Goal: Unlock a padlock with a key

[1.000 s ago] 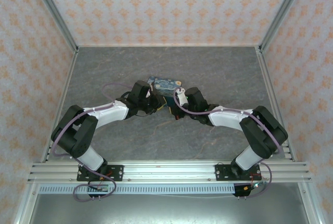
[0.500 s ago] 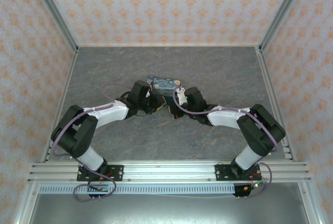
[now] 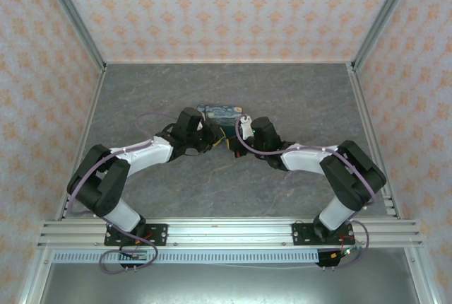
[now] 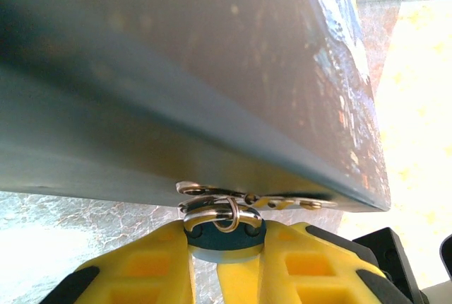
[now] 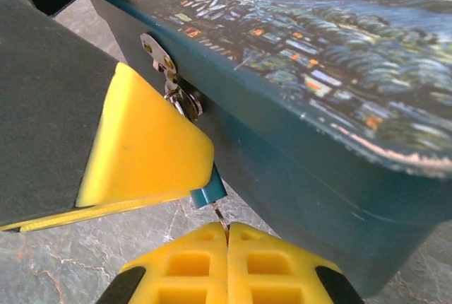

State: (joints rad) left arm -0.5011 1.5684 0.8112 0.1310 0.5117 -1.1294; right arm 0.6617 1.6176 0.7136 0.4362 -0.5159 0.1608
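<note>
The left claw (image 4: 227,249) is closed most of the way on the padlock (image 4: 212,237). Its two yellow fingers (image 4: 141,269) press the small teal body from either side, and the jaws are apart only by the body's width. Just beyond the fingertips, the padlock's metal shackle (image 4: 223,212) loops through the hasp (image 4: 282,200) on the side of the painted tin (image 4: 212,71), whose dark wall stands right in front of this claw.

From the right wrist camera, the right claw (image 5: 227,237) has its yellow fingers pressed flat together. A thin sliver of silvery metal stands up out of the seam between them. It is too small to be sure of, but it looks like the key (image 5: 220,215), pinched at its near end. Its far end touches the underside of the padlock's teal corner (image 5: 210,194), directly ahead of the fingertips. Up and to the left of this claw, one yellow finger (image 5: 141,155) of the left claw covers most of the padlock. The tin's blue side wall runs along the right, close beside both.

In the overhead view, the left claw (image 3: 214,138) and the right claw (image 3: 235,138) meet tip to tip. They are at the near edge of the tin (image 3: 222,112), which lies on the grey table (image 3: 212,184).
</note>
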